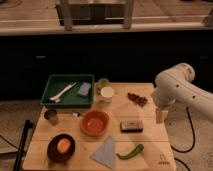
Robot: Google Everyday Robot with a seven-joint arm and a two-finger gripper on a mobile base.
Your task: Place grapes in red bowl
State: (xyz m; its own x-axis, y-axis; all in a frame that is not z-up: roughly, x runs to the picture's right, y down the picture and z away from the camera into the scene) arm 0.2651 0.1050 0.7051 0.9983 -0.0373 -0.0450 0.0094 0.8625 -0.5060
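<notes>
The knobbly dark grapes lie on the pale wooden tabletop, apart from the smooth round red bowl, near the hanging beige tool (wide or narrow, I cannot tell).

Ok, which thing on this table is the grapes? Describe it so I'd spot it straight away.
On the wooden table, look to the far right corner, right of the white cup and left of the gripper, which hangs at the table's right edge. The grapes are the small elongated cluster of tiny dark reddish-brown berries, unlike the curved green vegetable nearer the front.
</notes>
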